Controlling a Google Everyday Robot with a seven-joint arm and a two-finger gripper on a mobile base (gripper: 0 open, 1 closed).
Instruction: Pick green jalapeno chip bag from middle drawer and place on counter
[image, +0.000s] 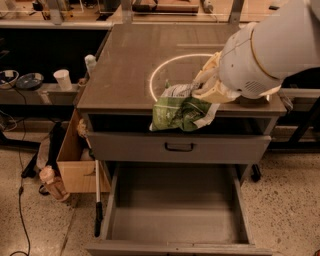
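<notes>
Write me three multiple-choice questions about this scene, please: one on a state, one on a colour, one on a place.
1. The middle drawer is: A shut; B pulled open; C taken out.
2. The handle on the drawer front above it is: A black; B white; C red.
3. The green jalapeno chip bag is: A in the middle drawer; B hanging on the handle; C at the front edge of the counter, in the gripper.
Answers: B, its grey floor shows; A, dark against grey; C, the gripper holds it there.
</notes>
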